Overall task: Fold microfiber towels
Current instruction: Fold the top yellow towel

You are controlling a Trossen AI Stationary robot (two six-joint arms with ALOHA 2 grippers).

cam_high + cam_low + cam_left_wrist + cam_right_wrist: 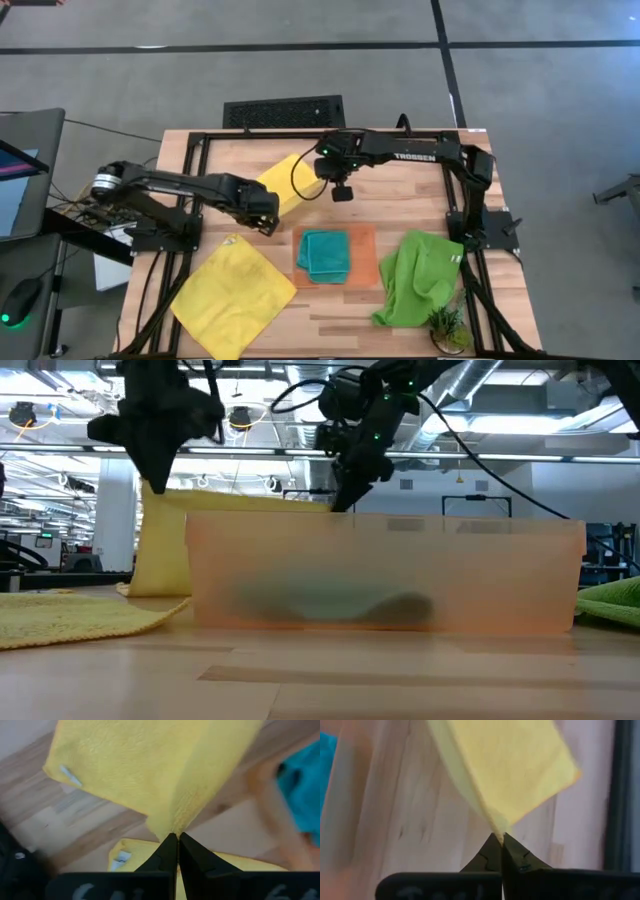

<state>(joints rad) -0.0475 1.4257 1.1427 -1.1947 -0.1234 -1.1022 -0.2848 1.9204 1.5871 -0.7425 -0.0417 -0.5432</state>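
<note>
Held yellow towel (pixel 288 180) stretched between both jaws, long axis jaw to jaw. Left gripper (pixel 268 222) and right gripper (pixel 341 192) jaws pinched its corners. Orange tray (pixel 368 262) with teal towel (pixel 326 254) beside them on worktop (pixel 400 200).

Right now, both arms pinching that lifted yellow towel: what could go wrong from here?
1. Both the left gripper and the right gripper hold the lifted yellow towel only by thin corner pinches; a tug could slip one free.
2. It hangs close to the orange tray holding the folded teal towel; a sweep might drag either.
3. The second yellow towel lies flat just below the left gripper, so lowering may snag it.
</note>
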